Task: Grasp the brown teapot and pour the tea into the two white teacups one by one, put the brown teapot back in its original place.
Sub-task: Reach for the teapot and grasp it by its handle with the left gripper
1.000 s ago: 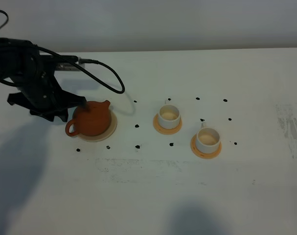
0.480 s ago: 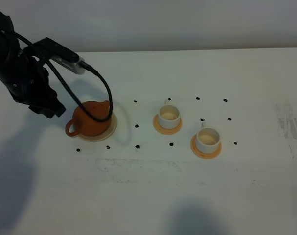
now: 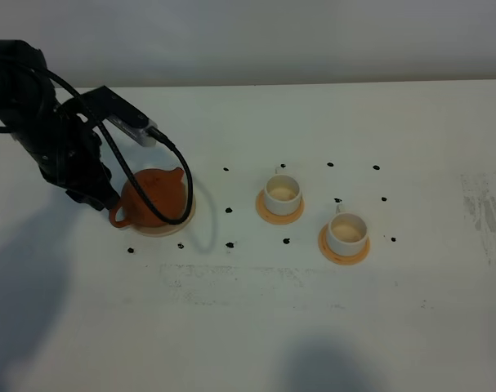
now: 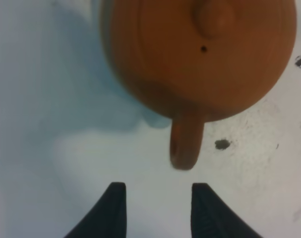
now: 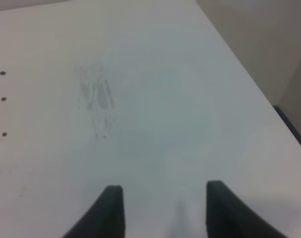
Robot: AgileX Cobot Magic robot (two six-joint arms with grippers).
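Observation:
The brown teapot stands on its pale beige disc, the original place, at the left of the table, spout to the back right and loop handle to the front left. My left gripper is open just short of that handle, not touching it. The two white teacups stand upright on orange-tan coasters right of the middle. Over bare table near its right edge, my right gripper is open and holds nothing; the exterior view does not show it.
A black cable from the left arm loops down across the teapot's right side. Small black dots mark the table around the teapot and cups. A scuffed patch lies by the right edge.
The left arm has left the back of the teapot, swung out to the left, and now sits at the handle side. Teapot and cups have not moved.

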